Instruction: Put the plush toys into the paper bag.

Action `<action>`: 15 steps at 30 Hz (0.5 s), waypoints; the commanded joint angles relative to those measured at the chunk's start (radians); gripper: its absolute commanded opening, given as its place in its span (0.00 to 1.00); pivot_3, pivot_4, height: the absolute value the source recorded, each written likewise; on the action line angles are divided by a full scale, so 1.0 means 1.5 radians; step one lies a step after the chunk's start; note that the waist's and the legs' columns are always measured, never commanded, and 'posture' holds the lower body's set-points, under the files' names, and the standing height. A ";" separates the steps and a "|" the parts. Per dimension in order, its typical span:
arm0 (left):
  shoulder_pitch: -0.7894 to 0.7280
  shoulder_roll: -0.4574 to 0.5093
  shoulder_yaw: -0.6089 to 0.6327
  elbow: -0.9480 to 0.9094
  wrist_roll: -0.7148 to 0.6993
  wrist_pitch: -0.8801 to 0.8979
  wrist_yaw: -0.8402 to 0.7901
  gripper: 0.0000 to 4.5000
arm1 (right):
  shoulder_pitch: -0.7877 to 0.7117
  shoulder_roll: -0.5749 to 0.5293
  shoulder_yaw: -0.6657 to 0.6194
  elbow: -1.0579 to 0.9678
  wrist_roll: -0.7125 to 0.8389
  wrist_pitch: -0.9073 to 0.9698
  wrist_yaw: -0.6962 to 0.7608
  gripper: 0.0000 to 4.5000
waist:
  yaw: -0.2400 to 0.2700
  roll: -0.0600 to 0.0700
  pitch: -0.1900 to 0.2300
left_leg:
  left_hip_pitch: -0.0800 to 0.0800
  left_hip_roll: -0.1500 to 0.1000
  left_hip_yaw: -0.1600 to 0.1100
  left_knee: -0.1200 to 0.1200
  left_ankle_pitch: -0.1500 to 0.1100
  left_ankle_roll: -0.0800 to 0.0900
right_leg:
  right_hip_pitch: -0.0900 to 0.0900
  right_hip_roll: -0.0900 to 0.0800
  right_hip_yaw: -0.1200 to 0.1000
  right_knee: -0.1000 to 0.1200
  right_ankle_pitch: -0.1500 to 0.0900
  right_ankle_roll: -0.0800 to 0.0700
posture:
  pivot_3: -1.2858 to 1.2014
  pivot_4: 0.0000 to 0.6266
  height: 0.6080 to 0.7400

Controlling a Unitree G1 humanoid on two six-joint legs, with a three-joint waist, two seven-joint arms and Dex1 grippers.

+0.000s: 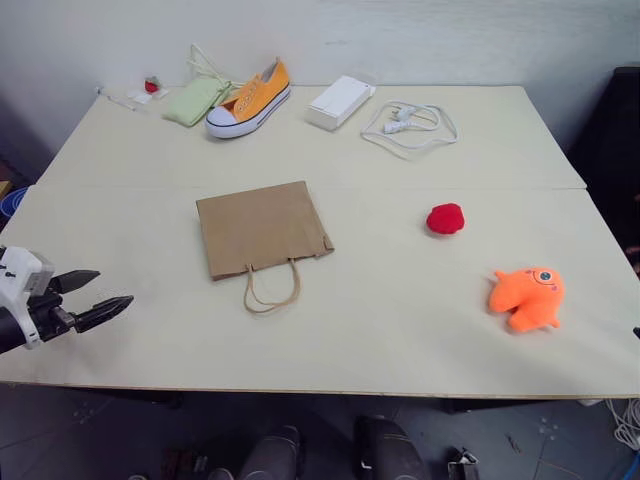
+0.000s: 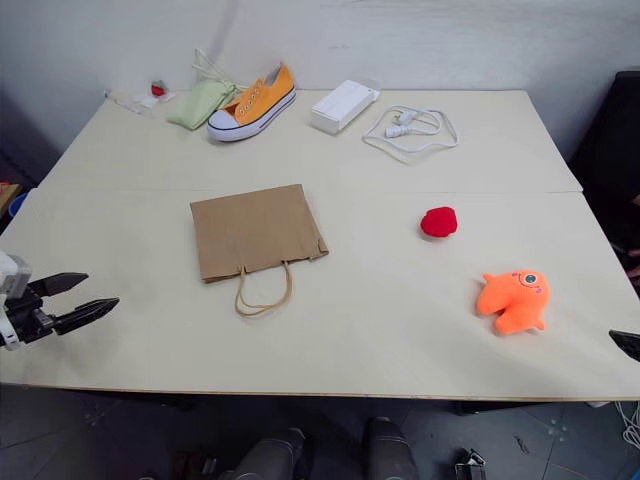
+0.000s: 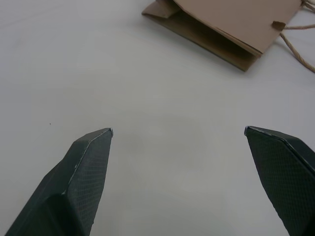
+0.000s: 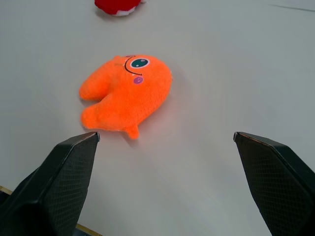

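A brown paper bag [image 1: 262,227] lies flat in the middle of the table, its loop handles toward the front edge. The small round red plush toy [image 1: 445,218] sits to its right. Further right, near the front, lies the orange fish-like plush toy [image 1: 527,296]. My left gripper [image 1: 98,295] hovers open and empty over the front left of the table, well left of the bag [image 3: 221,24]. In the right wrist view my right gripper [image 4: 166,137] is open and empty, with the orange toy [image 4: 125,93] just ahead of its fingers and the red toy [image 4: 118,6] beyond.
Along the back of the table [image 1: 400,330] lie an orange sneaker [image 1: 250,100], a pale green pouch [image 1: 193,100], a white box [image 1: 340,102] and a coiled white cable [image 1: 410,127]. A dark object [image 1: 620,150] stands off the right edge.
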 commanded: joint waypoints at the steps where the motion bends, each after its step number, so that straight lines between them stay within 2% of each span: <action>1: -0.006 0.018 0.015 -0.018 -0.006 0.011 0.004 1.00 | -0.010 0.001 -0.013 -0.024 0.006 0.000 -0.006 0.99 | 0.000 0.000 0.000 | 0.000 0.000 0.000 0.000 0.000 0.000 | 0.000 0.000 0.000 0.000 0.000 0.000 | 0.52 0.24 1.00; 7: -0.006 0.014 0.016 -0.028 -0.001 0.017 0.010 1.00 | -0.019 0.004 -0.001 -0.020 -0.027 -0.034 -0.024 0.99 | 0.000 0.000 0.000 | 0.000 0.000 0.000 0.000 0.000 0.000 | 0.000 0.000 0.000 0.000 0.000 0.000 | 0.52 0.24 1.00; 15: -0.034 0.021 -0.010 -0.010 0.008 0.005 -0.002 1.00 | -0.029 0.007 -0.009 -0.043 -0.008 -0.007 -0.022 0.99 | 0.000 0.000 0.000 | 0.000 0.000 0.000 0.000 0.000 0.000 | 0.000 0.000 0.000 0.000 0.000 0.000 | 0.52 0.24 1.00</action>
